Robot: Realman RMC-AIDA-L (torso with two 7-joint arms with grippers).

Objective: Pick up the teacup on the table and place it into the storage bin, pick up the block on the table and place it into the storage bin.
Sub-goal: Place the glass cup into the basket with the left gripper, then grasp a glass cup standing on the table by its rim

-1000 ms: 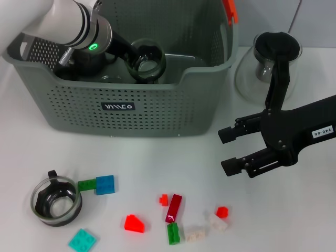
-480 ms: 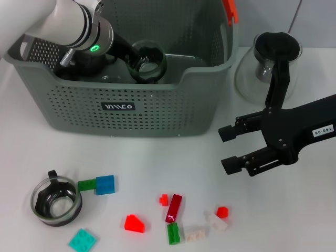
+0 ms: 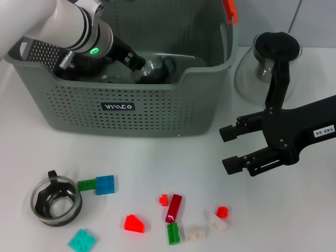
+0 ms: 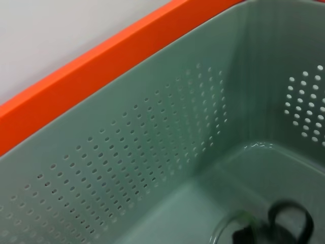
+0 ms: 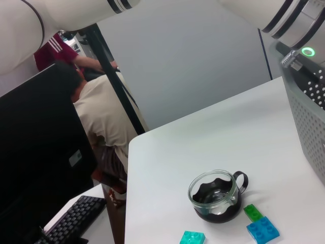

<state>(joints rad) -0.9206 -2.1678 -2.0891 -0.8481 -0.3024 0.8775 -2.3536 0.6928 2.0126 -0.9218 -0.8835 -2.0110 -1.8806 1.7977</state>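
Note:
The storage bin (image 3: 157,113) stands at the back left. My left gripper (image 3: 134,60) reaches down inside it and is open. A glass teacup (image 3: 156,71) lies loose on the bin's floor just beyond the fingers; the left wrist view shows this teacup (image 4: 246,235) low against the bin's wall (image 4: 152,168). A second glass teacup (image 3: 55,201) with a dark inside stands on the table at the front left, also seen as the teacup (image 5: 216,195) in the right wrist view. Beside it lies a green-and-blue block (image 3: 98,185). My right gripper (image 3: 227,149) hovers open and empty at the right.
Loose blocks lie along the front: teal (image 3: 82,240), red (image 3: 135,223), dark red (image 3: 174,207), green (image 3: 172,233), white (image 3: 195,233). A clear glass pot (image 3: 270,63) with a black lid stands behind the right arm. The right wrist view shows the table's far edge.
The teacup that hung at my left gripper inside the bin has left the fingers and dropped to the bin's floor. The right arm has not moved.

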